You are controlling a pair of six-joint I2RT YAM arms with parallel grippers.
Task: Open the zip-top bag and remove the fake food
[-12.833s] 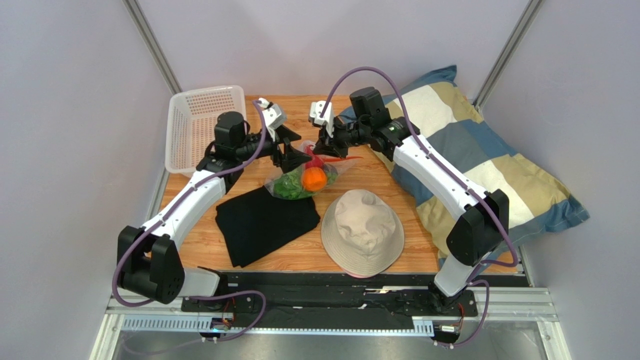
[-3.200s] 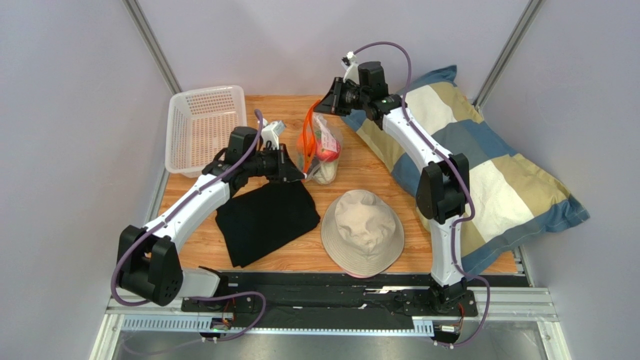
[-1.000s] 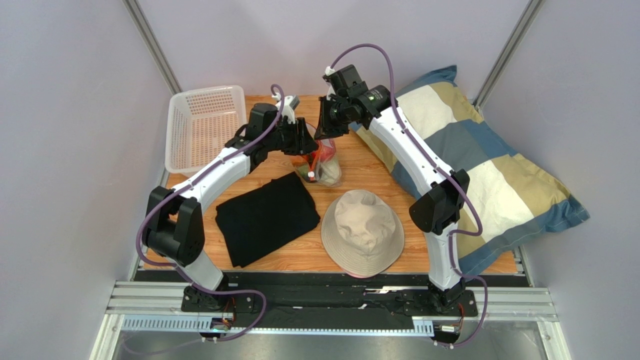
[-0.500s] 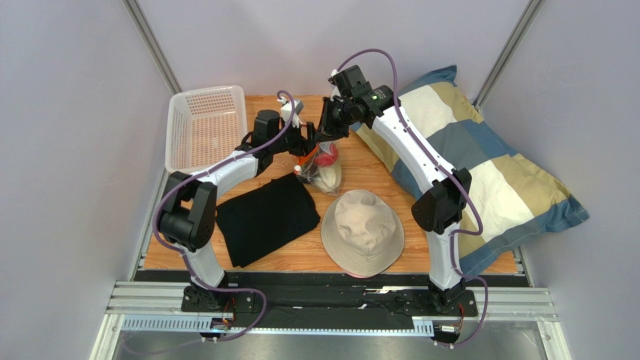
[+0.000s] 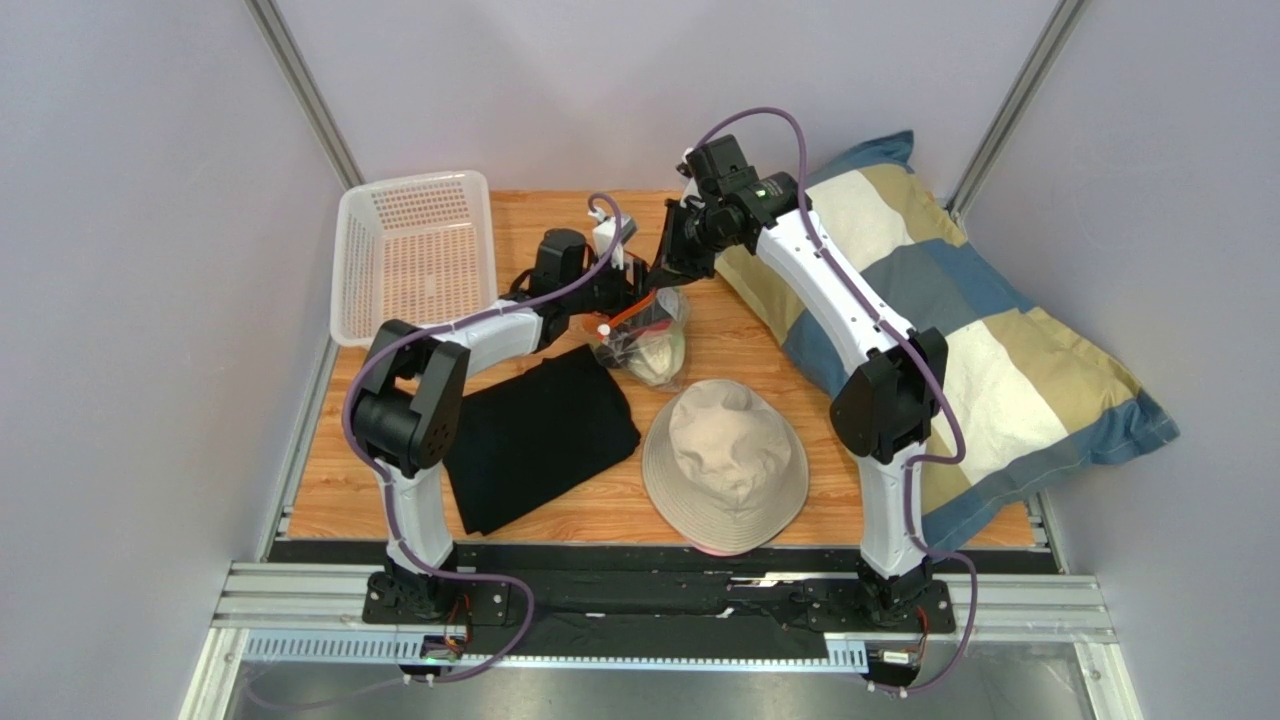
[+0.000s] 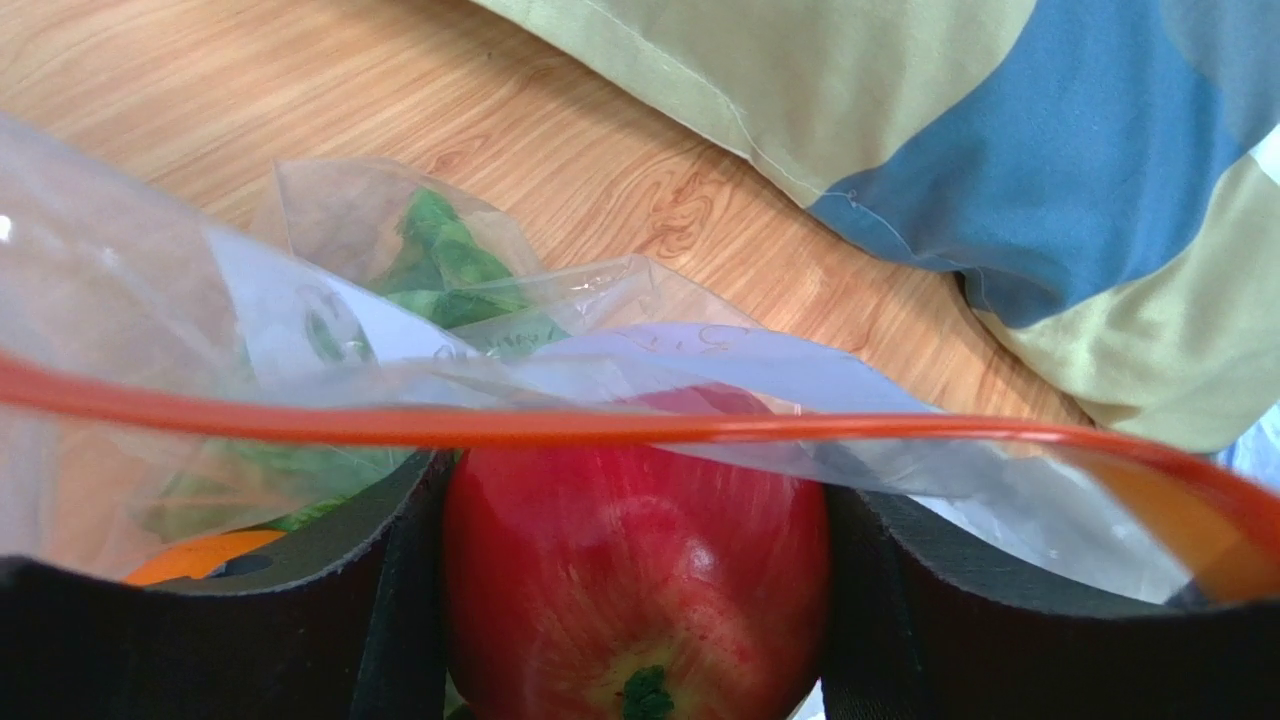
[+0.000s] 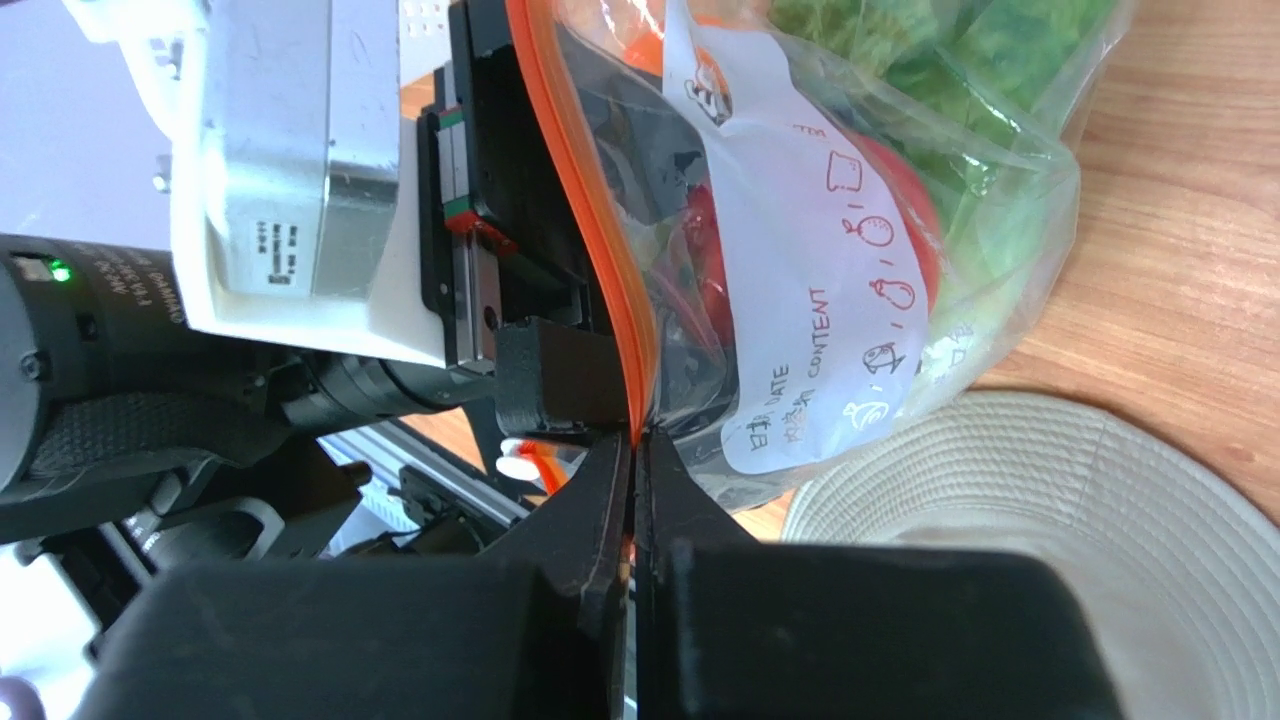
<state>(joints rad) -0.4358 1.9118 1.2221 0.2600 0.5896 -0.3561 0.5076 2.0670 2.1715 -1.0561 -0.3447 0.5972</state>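
Leftward arm reach has deepened since a second ago: left claw (image 6: 633, 495) is inside the open zip-top bag (image 7: 796, 255) at far-middle counter (image 5: 526, 225), clamping the red apple (image 6: 639, 600), while right claw (image 7: 634, 450) pinches the zip strip (image 7: 594, 240), so pull-out likely comes next.

My right pincer (image 7: 634, 455) pinches the orange zip strip (image 7: 579, 195) of the zip-top bag (image 7: 1037, 180), fake food (image 7: 962, 53) showing through its clear wall, the left arm's white housing (image 7: 286, 150) beside the bag, a hat brim (image 7: 1052, 518) near it.
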